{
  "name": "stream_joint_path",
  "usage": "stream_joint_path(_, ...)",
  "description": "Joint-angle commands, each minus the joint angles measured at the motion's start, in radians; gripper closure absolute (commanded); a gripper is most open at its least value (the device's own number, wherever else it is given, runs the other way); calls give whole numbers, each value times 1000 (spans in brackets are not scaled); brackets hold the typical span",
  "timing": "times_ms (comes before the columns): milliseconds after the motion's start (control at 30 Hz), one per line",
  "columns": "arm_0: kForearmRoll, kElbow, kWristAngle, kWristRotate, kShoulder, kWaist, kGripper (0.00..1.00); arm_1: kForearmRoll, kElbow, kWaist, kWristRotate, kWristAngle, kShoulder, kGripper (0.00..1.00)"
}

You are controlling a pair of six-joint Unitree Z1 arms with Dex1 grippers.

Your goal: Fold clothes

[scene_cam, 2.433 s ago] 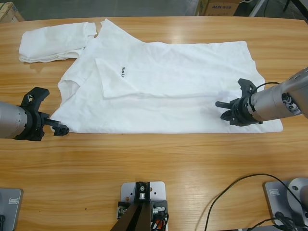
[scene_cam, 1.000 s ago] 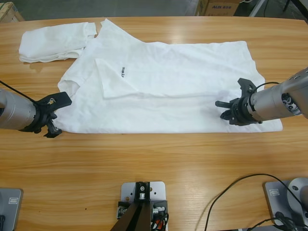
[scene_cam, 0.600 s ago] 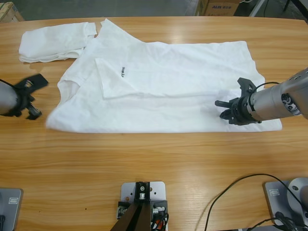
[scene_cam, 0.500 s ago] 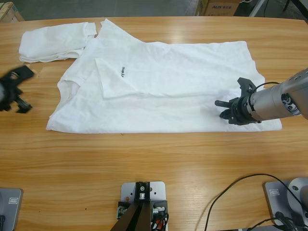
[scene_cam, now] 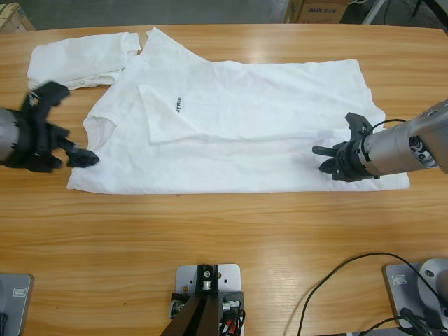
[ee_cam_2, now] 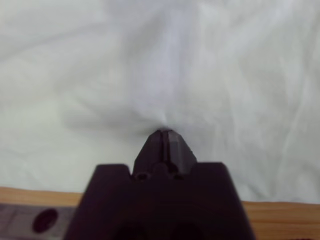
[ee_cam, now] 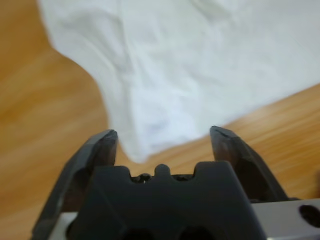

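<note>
White T-shirt [scene_cam: 245, 133] edge between spread left fingers [ee_cam: 102, 150].

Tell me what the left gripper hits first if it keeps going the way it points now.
Most likely the near corner of the spread T-shirt: the open left gripper already frames that corner, though the height above the cloth is unclear.
</note>
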Motion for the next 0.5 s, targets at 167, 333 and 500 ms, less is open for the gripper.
stream_joint_path(167, 32, 76, -61, -209, 197, 21, 1000, -3, 43, 7, 1, -9, 46, 1000)
stream_joint_path(333, 72, 104, -12, -222, 178, 102, 1000, -6, 43, 6, 1, -7, 55, 1000)
stream_joint_path(500, 73, 129, 3, -255, 139, 186, 1000, -9, 46, 7, 1, -6, 59, 1000)
